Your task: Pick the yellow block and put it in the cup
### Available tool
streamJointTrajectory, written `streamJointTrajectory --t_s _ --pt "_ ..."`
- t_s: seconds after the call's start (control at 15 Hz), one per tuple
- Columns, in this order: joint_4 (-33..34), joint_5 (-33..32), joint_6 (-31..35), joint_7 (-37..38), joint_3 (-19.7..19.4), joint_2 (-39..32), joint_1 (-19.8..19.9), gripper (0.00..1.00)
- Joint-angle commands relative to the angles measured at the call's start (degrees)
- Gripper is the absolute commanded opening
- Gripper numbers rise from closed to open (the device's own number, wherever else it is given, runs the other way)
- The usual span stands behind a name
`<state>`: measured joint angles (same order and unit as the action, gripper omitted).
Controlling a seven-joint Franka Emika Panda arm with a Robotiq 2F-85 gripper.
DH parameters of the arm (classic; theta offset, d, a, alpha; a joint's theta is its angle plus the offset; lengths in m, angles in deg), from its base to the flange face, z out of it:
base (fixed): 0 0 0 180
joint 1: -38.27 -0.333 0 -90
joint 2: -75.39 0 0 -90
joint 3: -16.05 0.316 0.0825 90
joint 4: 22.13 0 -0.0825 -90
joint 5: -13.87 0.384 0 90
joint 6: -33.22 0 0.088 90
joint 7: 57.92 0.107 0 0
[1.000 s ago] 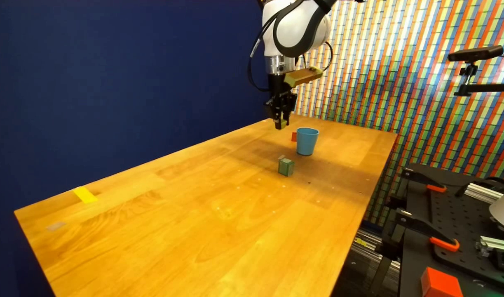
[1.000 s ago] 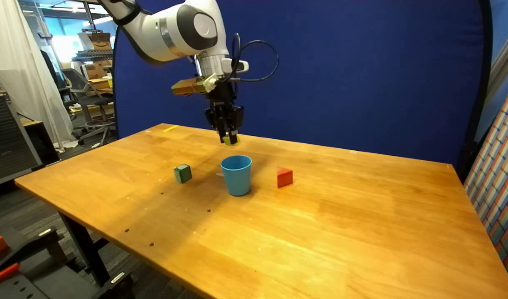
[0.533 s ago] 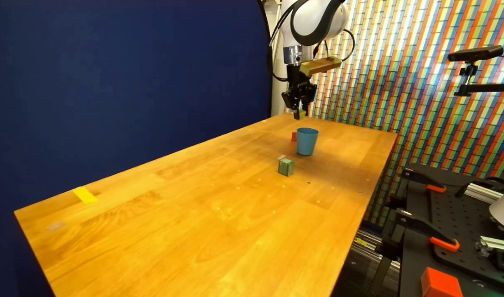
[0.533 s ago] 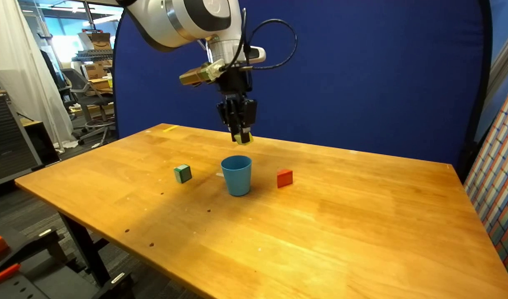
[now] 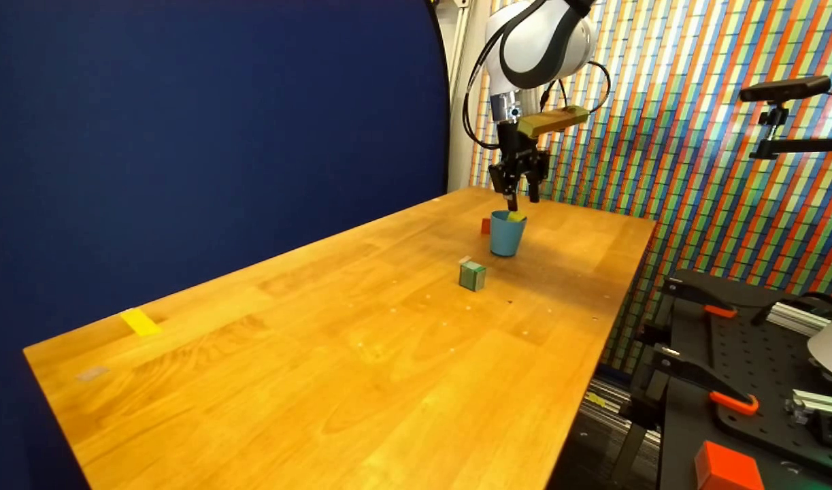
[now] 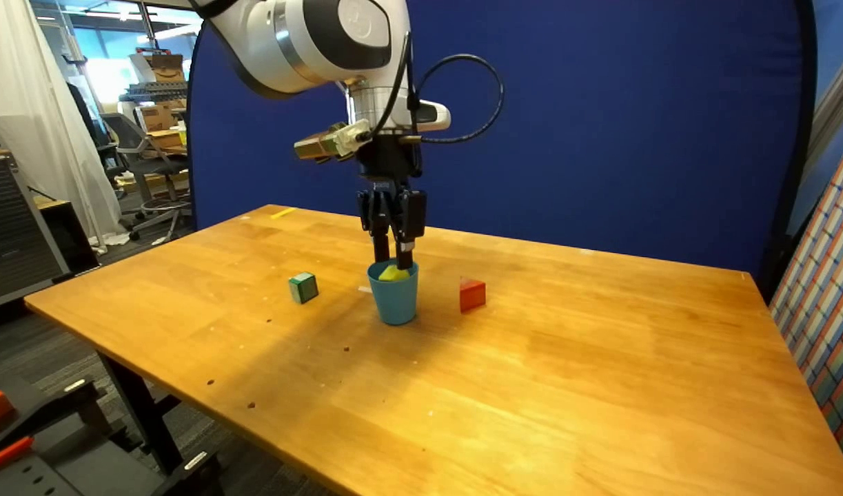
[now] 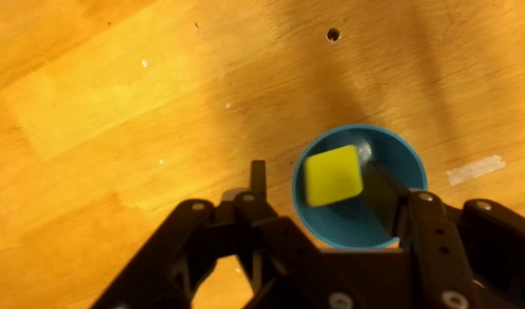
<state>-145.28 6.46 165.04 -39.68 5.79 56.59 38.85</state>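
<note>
Wooden surface [image 6: 600,386] carries green cube [image 6: 303,288], red block [image 6: 473,295], pale tape strip [image 7: 476,170], all apart. Blue backdrop [image 6: 600,138] along one long side of surface, yellow strip [image 5: 141,321] near that edge. Multicolor grid wall [image 5: 674,122] past one short end, office chair [image 6: 152,164] past the opposite. Clamps [image 5: 701,378] plus orange block [image 5: 728,469] off surface's other long side.

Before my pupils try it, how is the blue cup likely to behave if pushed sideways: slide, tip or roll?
The blue cup narrows toward its base, so a push near the top could well tip it. Once over, its round side suggests it might roll. Its wall looks thin in the wrist view, so it may be light and slide easily.
</note>
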Motion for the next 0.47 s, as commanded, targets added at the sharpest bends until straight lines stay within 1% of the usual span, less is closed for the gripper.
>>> streamJointTrajectory --t_s 0.0,0.07,0.13,0.2,0.27,0.4 --pt "-1.9 1.6 -0.9 -1.0 1.5 2.5 0.7 0.96" --pt "-2.2 1.8 -0.8 -1.2 1.8 2.8 0.7 0.99" --pt "-2.2 2.3 -0.9 -1.9 2.2 2.9 0.9 1.0" --pt "-1.9 4.4 -1.0 -4.6 3.3 2.8 1.6 1.0" --pt "-0.5 1.6 -0.2 -1.0 2.0 0.2 0.5 0.99" --pt "-0.5 3.0 -0.2 -2.3 2.6 0.4 0.6 1.0"
